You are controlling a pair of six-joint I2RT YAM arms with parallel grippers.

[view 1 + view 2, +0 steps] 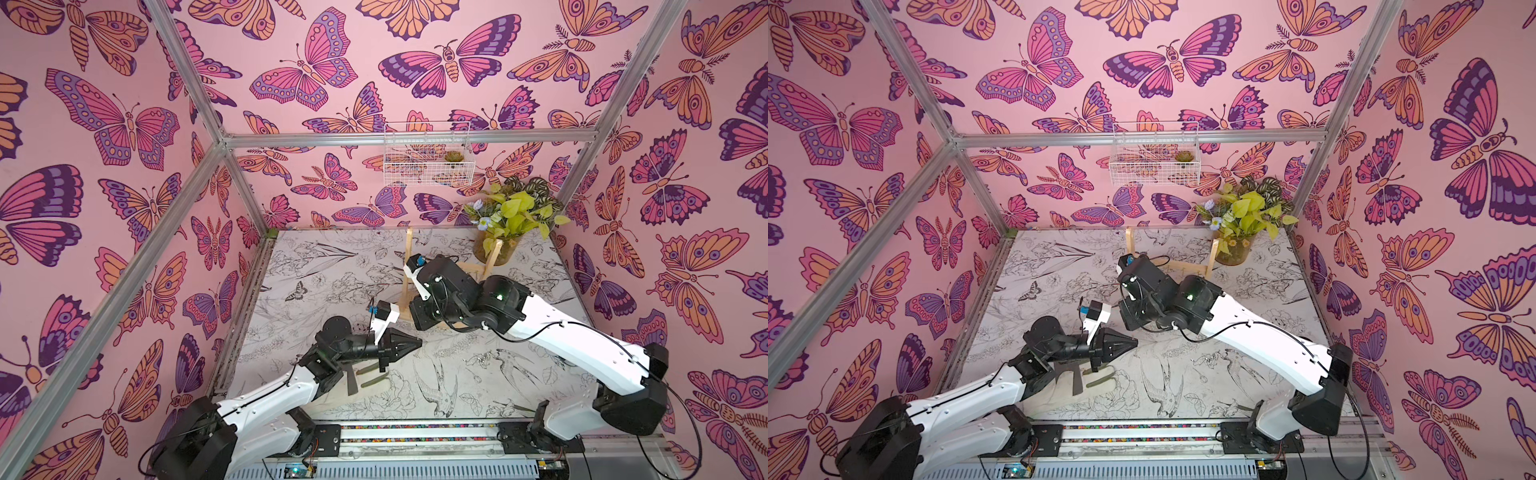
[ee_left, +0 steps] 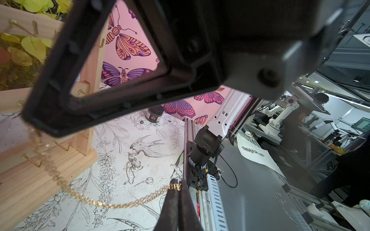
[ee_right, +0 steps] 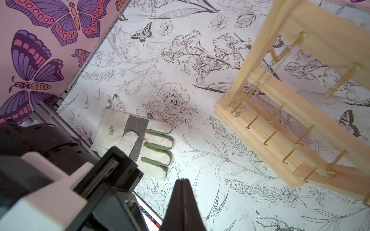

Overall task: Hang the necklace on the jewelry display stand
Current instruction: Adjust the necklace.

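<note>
A gold chain necklace [image 2: 112, 205] sags between my two grippers, just in front of the jewelry display stand [image 2: 90, 100]. My left gripper [image 2: 177, 183] is shut on one end of it. From there the chain climbs to the tip of my right gripper [image 2: 30, 126], which is shut. In the right wrist view the right gripper [image 3: 182, 180] shows pressed-together fingers, and the chain is hidden behind them. The light wooden stand [image 3: 260, 128] with gold hooks stands at the back of the table in both top views [image 1: 409, 249] [image 1: 1129, 241]. The left gripper [image 1: 417, 343] is held high in front of it.
A thin silver chain [image 3: 260, 80] hangs on one stand hook. Another silver chain [image 2: 132, 164] lies on the table. A white work glove [image 3: 140, 140] lies under the left arm. A potted plant [image 1: 496, 249] stands behind the stand, a wire basket [image 1: 428, 158] hangs on the wall, and a dark jar [image 2: 154, 114] stands nearby.
</note>
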